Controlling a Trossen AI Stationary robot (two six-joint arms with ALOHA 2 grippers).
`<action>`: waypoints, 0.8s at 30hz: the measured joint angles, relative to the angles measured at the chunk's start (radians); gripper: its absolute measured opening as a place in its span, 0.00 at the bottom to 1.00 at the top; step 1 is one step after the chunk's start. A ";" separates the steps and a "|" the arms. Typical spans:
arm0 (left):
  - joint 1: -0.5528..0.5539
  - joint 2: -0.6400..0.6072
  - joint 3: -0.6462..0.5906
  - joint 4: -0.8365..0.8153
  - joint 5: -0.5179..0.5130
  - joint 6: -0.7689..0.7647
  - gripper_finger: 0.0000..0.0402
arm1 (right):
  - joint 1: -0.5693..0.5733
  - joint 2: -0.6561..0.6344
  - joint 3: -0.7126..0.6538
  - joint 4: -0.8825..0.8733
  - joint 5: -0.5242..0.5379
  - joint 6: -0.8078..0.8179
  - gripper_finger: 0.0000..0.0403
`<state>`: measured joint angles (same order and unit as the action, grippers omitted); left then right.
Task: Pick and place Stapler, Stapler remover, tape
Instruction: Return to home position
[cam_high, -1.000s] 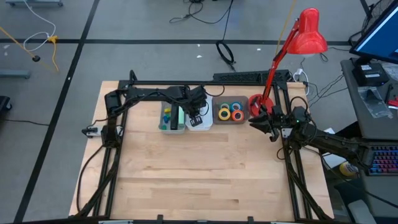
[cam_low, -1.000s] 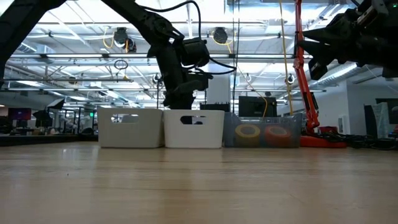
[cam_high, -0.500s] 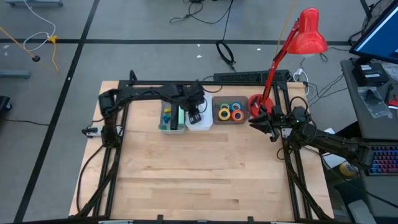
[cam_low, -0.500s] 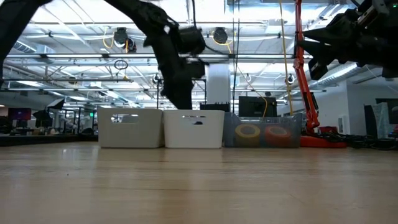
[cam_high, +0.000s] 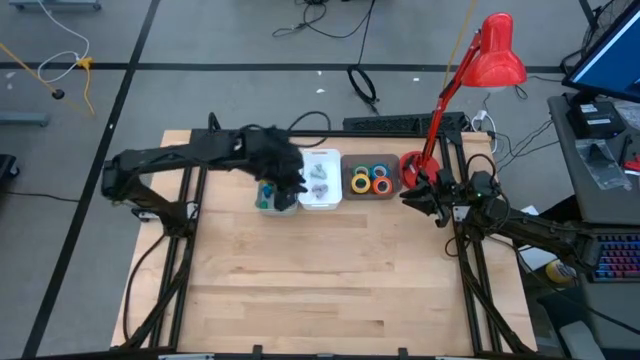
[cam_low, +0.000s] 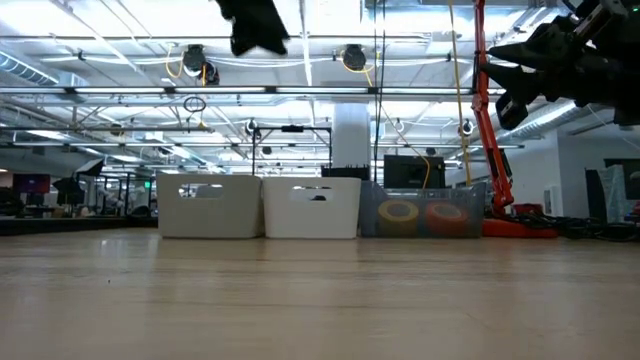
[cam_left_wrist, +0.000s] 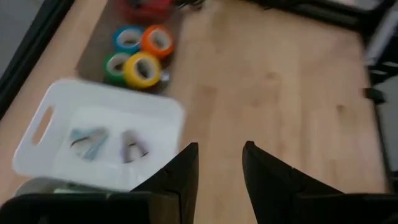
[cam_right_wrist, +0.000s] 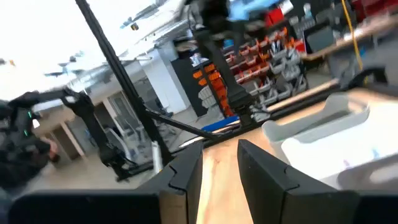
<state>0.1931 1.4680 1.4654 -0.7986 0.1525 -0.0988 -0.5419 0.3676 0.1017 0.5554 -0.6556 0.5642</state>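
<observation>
- The left gripper (cam_high: 286, 177) hangs high up near the white bin (cam_high: 322, 158), fingers apart, empty.
- The right gripper (cam_high: 412, 196), fingers apart and empty, sits at 3 o'clock from the tape rolls (cam_high: 371, 178).
- Two staple removers (cam_left_wrist: 92, 139) lie in that white bin.

A red desk lamp (cam_high: 498, 52) is seen rising over the right tool (cam_high: 418, 195), with its base just behind that tool. Three bins are lined up on the wooden table (cam_high: 320, 290). One white bin (cam_high: 275, 210) is partly covered by the left tool (cam_high: 288, 180), a second white bin (cam_high: 321, 206) is set just beside it toward the right tool, and a dark bin (cam_high: 350, 192) is placed between that and the right tool. Cables (cam_high: 365, 85) are seen on the floor beyond both tools.
</observation>
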 joint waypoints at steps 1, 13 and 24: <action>-0.020 -0.018 0.000 0.000 -0.002 0.000 0.30 | 0.000 0.000 0.000 -0.002 0.000 0.039 0.23; -0.247 -0.084 -0.075 0.163 -0.037 -0.010 0.30 | 0.002 0.000 -0.033 0.007 0.105 0.044 0.23; -0.304 -0.277 -0.469 0.644 -0.063 -0.125 0.30 | 0.002 0.000 -0.036 0.079 0.158 -0.056 0.23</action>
<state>-0.1105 1.1907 0.9967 -0.1546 0.0900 -0.2240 -0.5404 0.3679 0.0654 0.6349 -0.4981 0.5079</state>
